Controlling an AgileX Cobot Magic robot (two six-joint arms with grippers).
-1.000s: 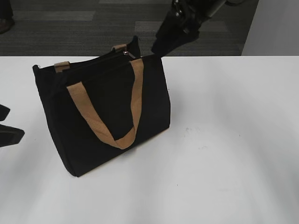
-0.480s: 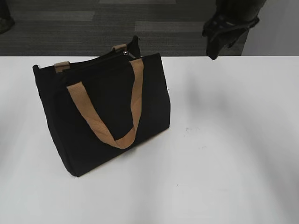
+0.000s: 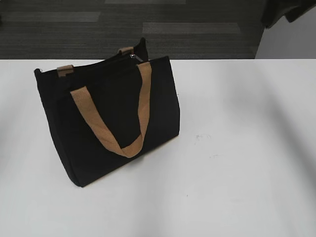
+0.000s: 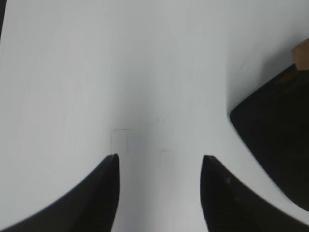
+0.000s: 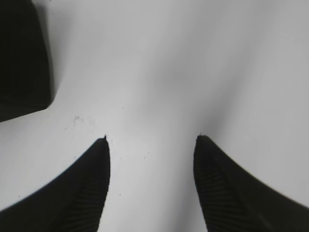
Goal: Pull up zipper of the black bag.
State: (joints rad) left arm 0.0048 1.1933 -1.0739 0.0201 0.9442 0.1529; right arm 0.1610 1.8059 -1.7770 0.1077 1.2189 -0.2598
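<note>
The black bag point(image 3: 113, 118) stands upright on the white table point(image 3: 237, 163), left of centre, with a tan handle point(image 3: 118, 133) hanging down its front. The small silver zipper point(image 3: 134, 58) sits at the far right end of the top zip track. My left gripper point(image 4: 159, 157) is open and empty above bare table; a corner of the black bag point(image 4: 275, 145) shows at its right. My right gripper point(image 5: 152, 137) is open and empty above bare table; the black bag point(image 5: 21, 58) shows at the upper left. In the exterior view only part of the right arm point(image 3: 284, 10) shows at the top right.
The table's far edge runs across the exterior view behind the bag, with dark carpet floor point(image 3: 98, 29) beyond. A white wall or panel point(image 3: 291, 39) stands at the back right.
The right arm has swung away from the bag's zipper end to the upper right and nearly out of the exterior view. The left gripper has left the exterior view at the left edge.
</note>
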